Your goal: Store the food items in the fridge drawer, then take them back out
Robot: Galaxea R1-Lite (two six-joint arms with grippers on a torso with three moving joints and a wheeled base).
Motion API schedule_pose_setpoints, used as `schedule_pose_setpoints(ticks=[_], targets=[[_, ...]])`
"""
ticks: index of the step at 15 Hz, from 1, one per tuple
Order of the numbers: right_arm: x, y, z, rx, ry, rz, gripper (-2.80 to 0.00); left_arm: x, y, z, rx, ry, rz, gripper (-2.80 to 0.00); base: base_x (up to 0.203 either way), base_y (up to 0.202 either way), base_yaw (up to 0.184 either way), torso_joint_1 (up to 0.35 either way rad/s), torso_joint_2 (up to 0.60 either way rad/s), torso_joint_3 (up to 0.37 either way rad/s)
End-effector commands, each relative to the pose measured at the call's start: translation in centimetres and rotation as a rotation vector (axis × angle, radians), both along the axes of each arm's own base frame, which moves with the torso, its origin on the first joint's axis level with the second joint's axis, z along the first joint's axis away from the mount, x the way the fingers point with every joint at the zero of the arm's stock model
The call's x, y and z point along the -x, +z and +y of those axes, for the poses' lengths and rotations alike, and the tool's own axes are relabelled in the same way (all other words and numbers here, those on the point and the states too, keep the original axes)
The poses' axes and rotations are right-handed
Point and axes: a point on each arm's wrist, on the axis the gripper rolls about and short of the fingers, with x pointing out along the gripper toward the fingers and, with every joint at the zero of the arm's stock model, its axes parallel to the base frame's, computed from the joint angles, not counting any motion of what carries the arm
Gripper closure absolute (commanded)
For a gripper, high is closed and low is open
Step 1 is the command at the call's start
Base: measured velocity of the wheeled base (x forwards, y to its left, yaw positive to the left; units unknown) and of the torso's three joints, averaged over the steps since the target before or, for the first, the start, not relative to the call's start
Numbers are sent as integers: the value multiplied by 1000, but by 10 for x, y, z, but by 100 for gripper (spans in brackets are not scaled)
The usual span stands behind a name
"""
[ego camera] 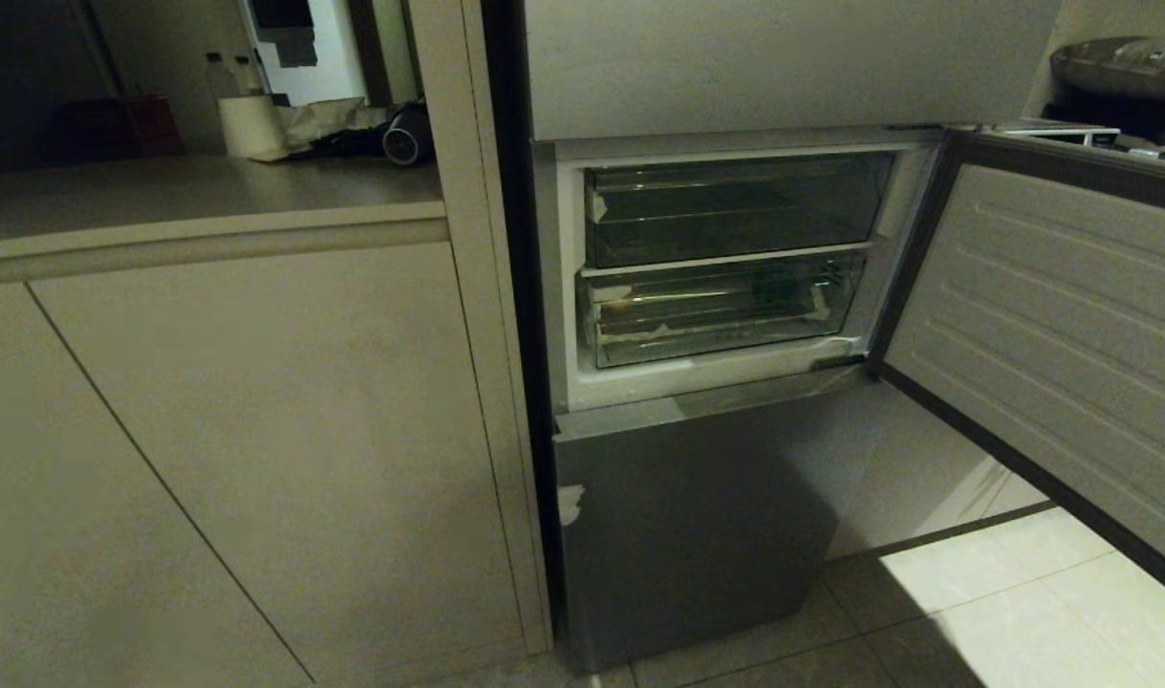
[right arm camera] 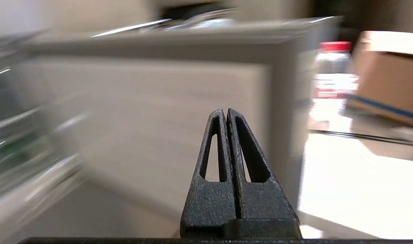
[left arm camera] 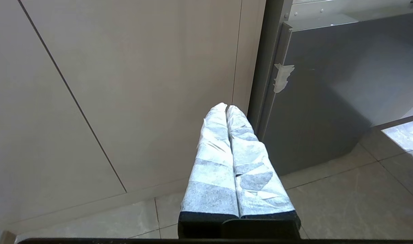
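Pale tiles (ego camera: 1022, 612) cover the floor nearest the robot, one patch lit bright beside the swung-open grey fridge door (ego camera: 1050, 334), whose ribbed inner liner faces the camera. In the left wrist view the left gripper (left arm camera: 226, 108) hangs low before the beige cabinet front (left arm camera: 125, 84), its white-wrapped fingers (left arm camera: 213, 162) pressed together with nothing between them; a torn scrap of white tape (left arm camera: 282, 76) sticks to the edge of the grey steel lower panel (left arm camera: 328, 101) just beside it. The right gripper (right arm camera: 225, 111) shows only in its own wrist view, black slotted fingers (right arm camera: 209, 189) closed tip to tip and empty, against a streaked, blurred background: a pale panel, a clear bottle with a red cap (right arm camera: 333, 67) whose label cannot be read, and a brown cardboard box (right arm camera: 389, 78) with a blue stripe. Neither gripper appears in the head view.

Further in, the open fridge compartment holds two clear bins. The fridge drawer (ego camera: 725, 311) is the lower one, pushed in, with white tape scraps at its front corners. Something dark green (ego camera: 792, 282) shows dimly through its plastic toward the right; whether it is the food item cannot be told. The upper clear compartment (ego camera: 735, 205) sits above it. Both grippers are well apart from the drawer.

Farthest off, on the counter (ego camera: 200, 191) at left, stand a white paper roll (ego camera: 249, 126) and small bottles. No writing is legible anywhere.
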Motion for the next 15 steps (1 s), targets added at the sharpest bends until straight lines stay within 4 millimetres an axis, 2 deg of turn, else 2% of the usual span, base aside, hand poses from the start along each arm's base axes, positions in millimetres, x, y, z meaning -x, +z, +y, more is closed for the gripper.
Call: schedule_pose_setpoints(ticks=[1, 4, 6, 11, 14, 15], targets=[[1, 6, -42, -102, -181, 5, 0, 0, 0, 0, 0, 0, 2, 0, 0, 0, 0, 0, 0, 0], [15, 11, -79, -115, -312, -34, 0, 0, 0, 0, 0, 0, 2, 0, 0, 0, 0, 0, 0, 0], [23, 13, -93, -93, -357, -58, 0, 0, 0, 0, 0, 0, 2, 0, 0, 0, 0, 0, 0, 0], [24, 2, -133, -166, -313, -39, 0, 0, 0, 0, 0, 0, 2, 0, 0, 0, 0, 0, 0, 0], [23, -6, -171, -210, -277, -27, 0, 0, 0, 0, 0, 0, 2, 0, 0, 0, 0, 0, 0, 0], [17, -7, -182, -222, -244, -24, 0, 0, 0, 0, 0, 0, 2, 0, 0, 0, 0, 0, 0, 0]])
